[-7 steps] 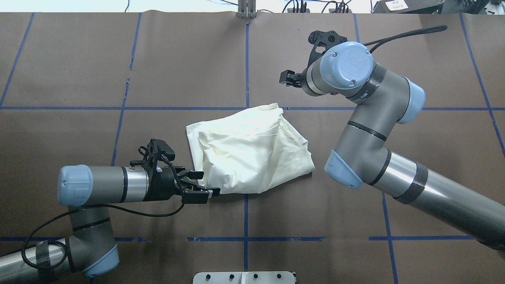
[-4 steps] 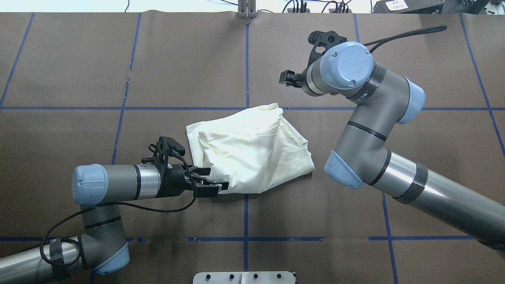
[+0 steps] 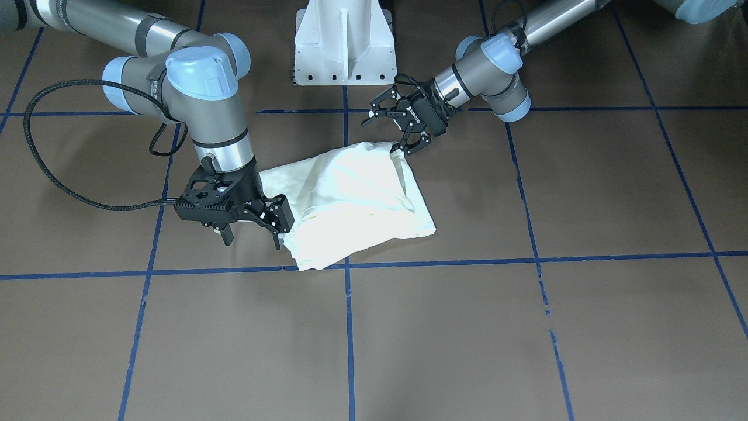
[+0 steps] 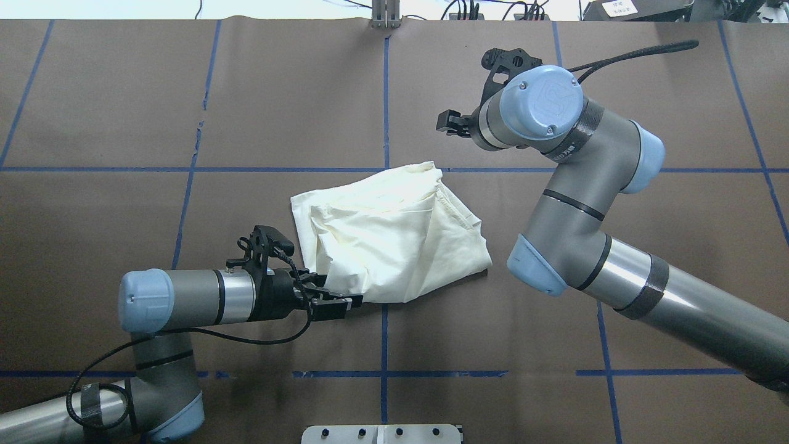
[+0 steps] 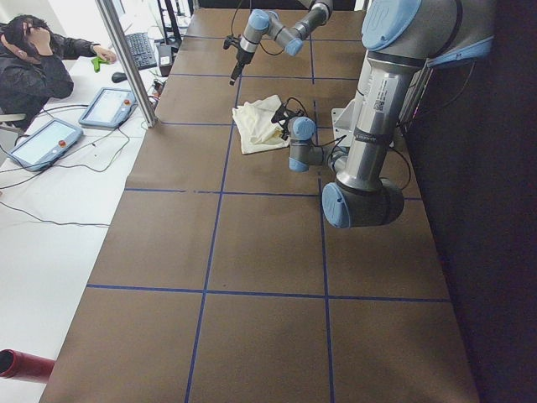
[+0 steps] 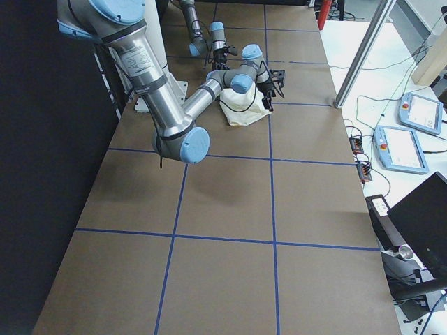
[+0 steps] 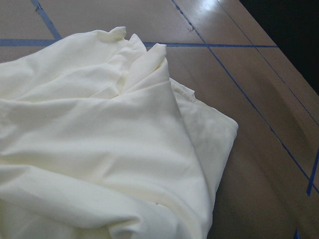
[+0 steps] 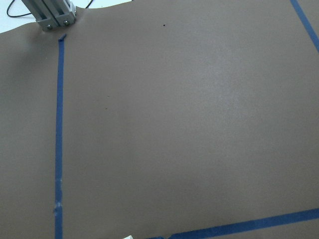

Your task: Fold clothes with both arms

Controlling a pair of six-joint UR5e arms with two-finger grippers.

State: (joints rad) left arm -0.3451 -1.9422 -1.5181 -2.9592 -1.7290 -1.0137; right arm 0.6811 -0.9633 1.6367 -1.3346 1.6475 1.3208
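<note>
- Brown table, marked into squares by blue tape lines, fills the overhead view.
- Right arm comes in from the near right and bends over the far side of the table, its wrist pointing down.
- Left arm lies low along the near left, its wrist slanting down and aimed at the cloth.
- Cream-white T-shirt lies in a crumpled, roughly folded bundle at the table's middle, across the centre tape line and just on the robot's side of the cross line.
- Right gripper hangs with its jaws spread wide and nothing in them, just beside the bundle's far edge.
- Left gripper has its jaws apart at the shirt's near corner, one finger touching the cloth, not clamped on it.
</note>
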